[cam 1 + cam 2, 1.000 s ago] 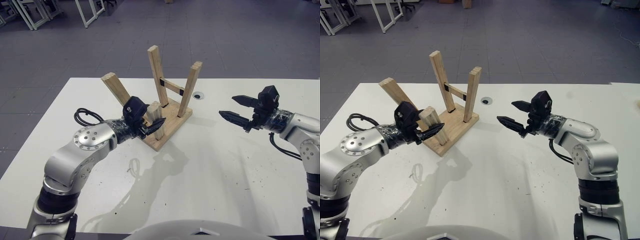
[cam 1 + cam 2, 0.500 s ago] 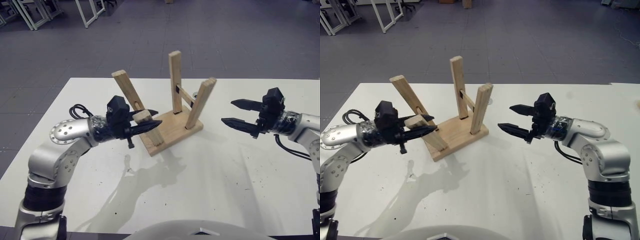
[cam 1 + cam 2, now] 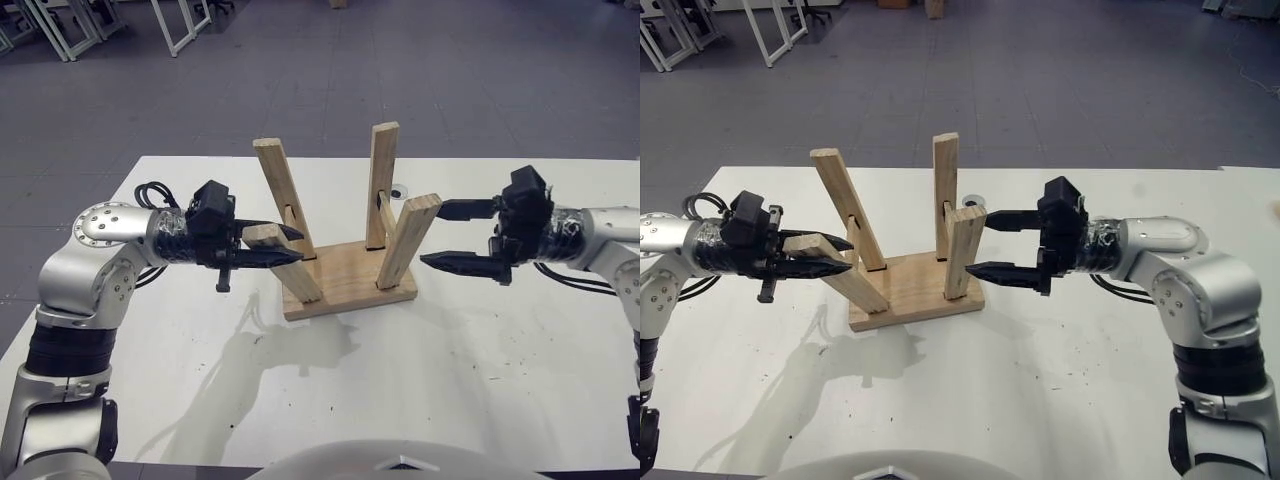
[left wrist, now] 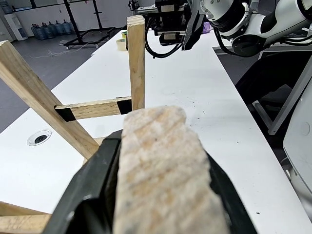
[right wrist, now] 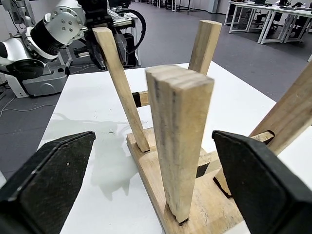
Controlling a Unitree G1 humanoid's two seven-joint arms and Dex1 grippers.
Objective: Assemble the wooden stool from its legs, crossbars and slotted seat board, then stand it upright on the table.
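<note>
The wooden stool stands upside down at mid-table, its seat board [image 3: 350, 283] lying about flat and its legs pointing up. My left gripper [image 3: 290, 245] is shut on the top end of the slanted near-left leg [image 4: 165, 161], held between its black fingers [image 4: 92, 185]. My right gripper [image 3: 432, 234] is open. Its two fingers [image 5: 53, 175] stand either side of the near-right leg [image 5: 180, 136] without touching it. A crossbar [image 4: 92, 108] with black ends joins the two right legs.
A round cable hole [image 3: 399, 190] sits in the white table [image 3: 500, 350] just behind the stool. A black cable [image 3: 150, 190] loops by my left arm. Bare tabletop lies in front of the stool. Beyond the far edge is grey floor.
The stool has swung round in my left gripper. My right gripper has moved in around the near-right leg.
</note>
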